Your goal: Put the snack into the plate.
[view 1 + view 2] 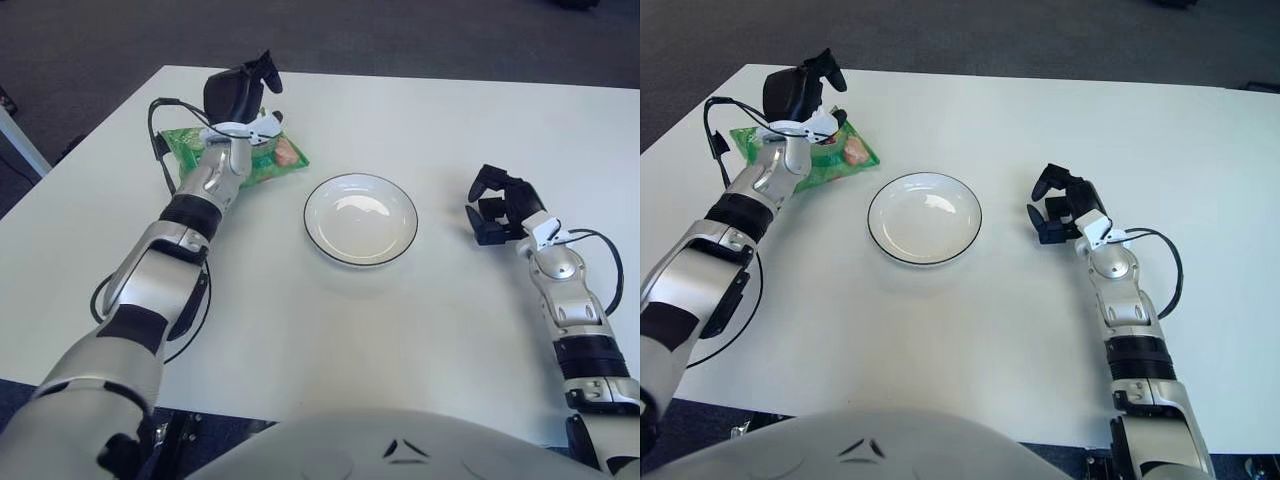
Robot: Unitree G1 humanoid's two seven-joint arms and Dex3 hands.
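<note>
Left eye view: left hand (pixel 238 95) is over the far edge of the snack (pixel 268 160), a green crinkly foil-type pouch with a printed picture at its right end, lying on the white table (pixel 330 330) just left of the plate (pixel 361 219). The fingers look partly spread above the pouch; I can't tell whether any of them pinch it, and the pouch seems to lie flat, so I read it as not secured. Right hand (pixel 500 205) shows right of the plate, fingers curled, holding nothing. Plate is round, shallow, glossy white with a thin dark rim, nothing in it. My take on the step: grasp, then carry right. The film is slick and floppy, so pinch a seam or edge rather than pressing on the flat face, otherwise it'll likely skate across the smooth tabletop. Lift enough for the sagging end to clear the rim, centre over the plate, then release low so the pouch doesn't slide off.
</note>
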